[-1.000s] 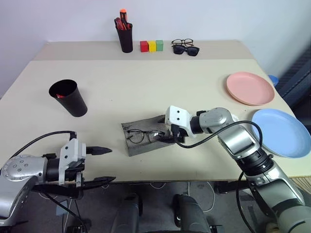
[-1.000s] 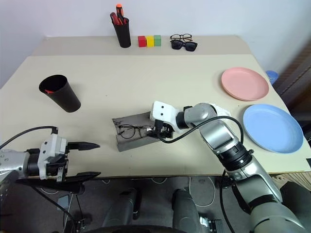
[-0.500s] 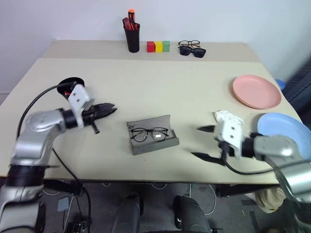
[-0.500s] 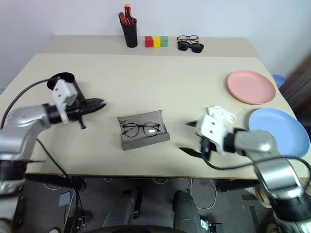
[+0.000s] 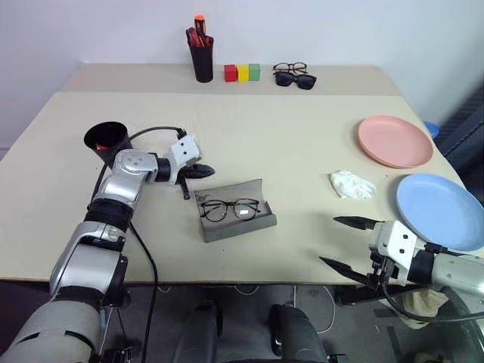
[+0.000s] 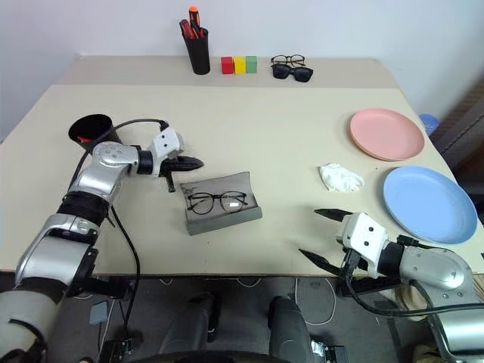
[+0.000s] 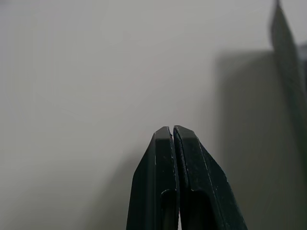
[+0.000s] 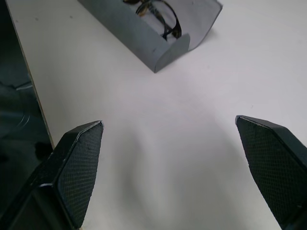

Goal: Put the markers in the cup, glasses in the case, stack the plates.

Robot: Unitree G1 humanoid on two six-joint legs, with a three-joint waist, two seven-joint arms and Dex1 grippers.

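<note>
**Case lid close – risk check**

Head views: glasses (image 5: 232,209) lie in open case (image 5: 236,211) mid desk (image 5: 302,144). Left gripper (image 5: 203,171), jaws pressed together, at case's back flap; a skewed push could slide the case instead of folding it.

Wrist views: right gripper (image 8: 172,165) jaws wide, empty. 1 s ago it was at the case, left gripper low at the desk's near edge.

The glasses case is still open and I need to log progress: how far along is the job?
Done: glasses lie in the open case; a marker shows in the cup. In hand: the shut left gripper sits by the case lid, the right gripper open. Left: the pink plate and blue plate are unstacked.
</note>
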